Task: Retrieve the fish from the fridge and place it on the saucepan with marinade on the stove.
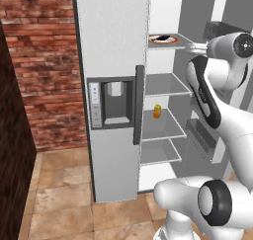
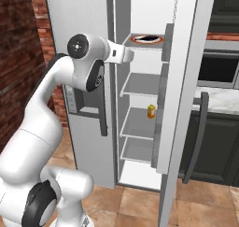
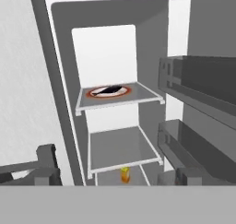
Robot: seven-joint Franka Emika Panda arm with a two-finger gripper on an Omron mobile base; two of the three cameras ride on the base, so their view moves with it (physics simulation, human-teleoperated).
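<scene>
The fish [image 3: 109, 90] — flat, dark, on a round orange-rimmed plate [image 3: 94, 93] — is seen on a smooth grey, white-edged fridge [image 1: 113, 36] shelf; the gripper [image 3: 110, 174] is held with jaws apart, nothing clasped.

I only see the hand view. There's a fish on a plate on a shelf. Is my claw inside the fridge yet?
Observer: Not yet. In the right base view the claw hangs open in front of the fridge opening, at its left edge, about level with the shelf that holds the fish.
Operator: Is the other door open too?
Observer: No. The left door, the one with the water dispenser, is shut. The right door is swung wide open.
</scene>
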